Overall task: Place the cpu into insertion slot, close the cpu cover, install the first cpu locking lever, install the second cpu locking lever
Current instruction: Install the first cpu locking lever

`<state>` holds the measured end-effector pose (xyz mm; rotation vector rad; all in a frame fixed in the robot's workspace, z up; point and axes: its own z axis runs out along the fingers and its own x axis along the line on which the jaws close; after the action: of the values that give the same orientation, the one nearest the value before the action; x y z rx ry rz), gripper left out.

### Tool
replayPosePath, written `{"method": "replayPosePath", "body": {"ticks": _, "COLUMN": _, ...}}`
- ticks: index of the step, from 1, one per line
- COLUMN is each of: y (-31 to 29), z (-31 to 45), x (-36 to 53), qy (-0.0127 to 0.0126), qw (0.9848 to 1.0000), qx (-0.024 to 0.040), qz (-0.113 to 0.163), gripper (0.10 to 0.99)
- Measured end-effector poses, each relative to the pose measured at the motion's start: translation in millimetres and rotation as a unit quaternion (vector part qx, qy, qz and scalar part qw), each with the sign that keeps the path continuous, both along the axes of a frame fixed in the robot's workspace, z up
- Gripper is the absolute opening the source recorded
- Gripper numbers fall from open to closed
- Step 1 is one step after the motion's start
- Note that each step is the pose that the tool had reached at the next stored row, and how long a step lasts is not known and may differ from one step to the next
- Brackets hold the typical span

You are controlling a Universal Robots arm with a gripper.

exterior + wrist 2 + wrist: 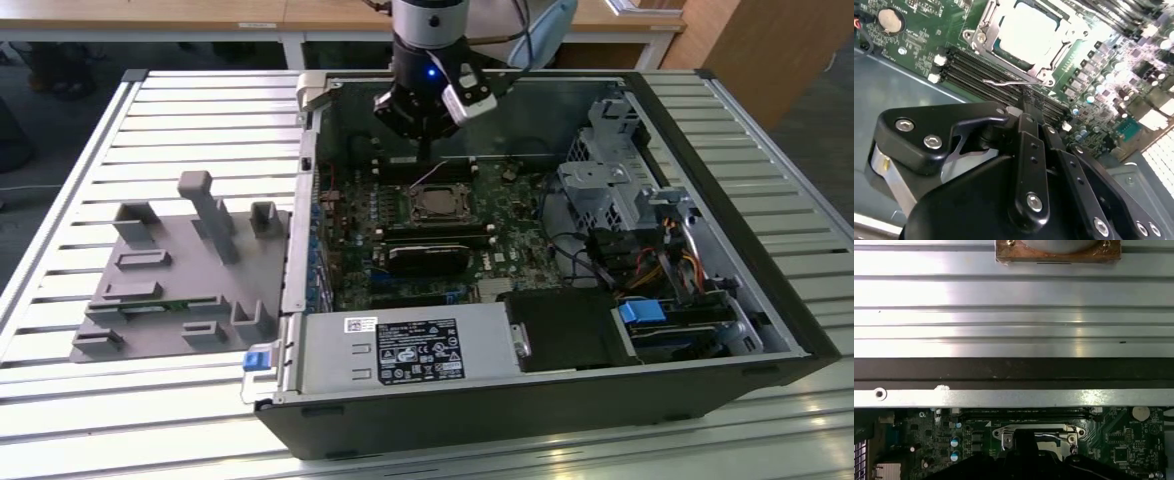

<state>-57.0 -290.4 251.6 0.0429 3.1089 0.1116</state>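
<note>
The cpu (1026, 30), a silvery square chip, lies in the socket on the green motherboard (507, 215). The cpu cover (1046, 72), a metal frame, is down around it. In the exterior view the cpu (434, 206) sits mid-board. A thin wire locking lever (1001, 83) sticks out along the socket's far edge, over the memory slots. My gripper (1026, 97) hangs just beside the socket with its black fingers together, the tip close to the lever. It does not grip the lever. The gripper (424, 170) stands behind the socket, and in the first wrist view its dark body covers part of the cover (1004, 432).
The open computer case (747, 330) lies on a slatted metal table. A power supply box (400, 350) sits at its front, a black heatsink block (427, 255) below the socket, and a drive cage (607, 190) with cables on the exterior view's right. A grey fixture (174, 270) lies outside, on that view's left.
</note>
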Motion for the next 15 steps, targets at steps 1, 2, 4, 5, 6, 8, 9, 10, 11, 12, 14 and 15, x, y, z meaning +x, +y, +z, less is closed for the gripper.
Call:
{"method": "replayPosePath", "body": {"ticks": 1, "y": 0.0, "z": -0.9, "x": 0.2, "qy": -0.0011, "qw": 1.0000, "qx": 0.0001, "qz": 0.000, "gripper": 0.106}}
{"method": "replayPosePath", "body": {"ticks": 2, "y": 0.0, "z": -1.8, "x": 0.5, "qy": -0.0016, "qw": 1.0000, "qx": -0.0001, "qz": 0.000, "gripper": 0.106}}
{"method": "replayPosePath", "body": {"ticks": 4, "y": 0.0, "z": -4.4, "x": 1.4, "qy": -0.0028, "qw": 1.0000, "qx": -0.0001, "qz": 0.002, "gripper": 0.106}}
{"method": "replayPosePath", "body": {"ticks": 5, "y": -0.1, "z": -5.5, "x": 1.9, "qy": -0.0033, "qw": 1.0000, "qx": -0.0001, "qz": 0.004, "gripper": 0.106}}
{"method": "replayPosePath", "body": {"ticks": 6, "y": 0.0, "z": -6.7, "x": 2.4, "qy": -0.0037, "qw": 1.0000, "qx": -0.0001, "qz": 0.007, "gripper": 0.106}}
{"method": "replayPosePath", "body": {"ticks": 8, "y": 0.0, "z": -9.3, "x": 4.2, "qy": -0.0039, "qw": 1.0000, "qx": 0.0000, "qz": 0.009, "gripper": 0.106}}
{"method": "replayPosePath", "body": {"ticks": 9, "y": 0.1, "z": -10.1, "x": 5.2, "qy": -0.0039, "qw": 1.0000, "qx": -0.0001, "qz": 0.009, "gripper": 0.106}}
{"method": "replayPosePath", "body": {"ticks": 10, "y": 0.4, "z": -10.7, "x": 6.4, "qy": -0.0038, "qw": 1.0000, "qx": -0.0001, "qz": 0.009, "gripper": 0.106}}
{"method": "replayPosePath", "body": {"ticks": 11, "y": 0.8, "z": -11.3, "x": 7.7, "qy": -0.0038, "qw": 1.0000, "qx": -0.0001, "qz": 0.009, "gripper": 0.106}}
{"method": "replayPosePath", "body": {"ticks": 12, "y": 1.3, "z": -11.9, "x": 8.6, "qy": -0.0038, "qw": 1.0000, "qx": -0.0001, "qz": 0.009, "gripper": 0.106}}
{"method": "replayPosePath", "body": {"ticks": 14, "y": 2.4, "z": -13.1, "x": 10.3, "qy": -0.0038, "qw": 1.0000, "qx": -0.0001, "qz": 0.009, "gripper": 0.106}}
{"method": "replayPosePath", "body": {"ticks": 15, "y": 3.5, "z": -15.8, "x": 14.0, "qy": -0.0038, "qw": 1.0000, "qx": 0.0000, "qz": 0.009, "gripper": 0.106}}
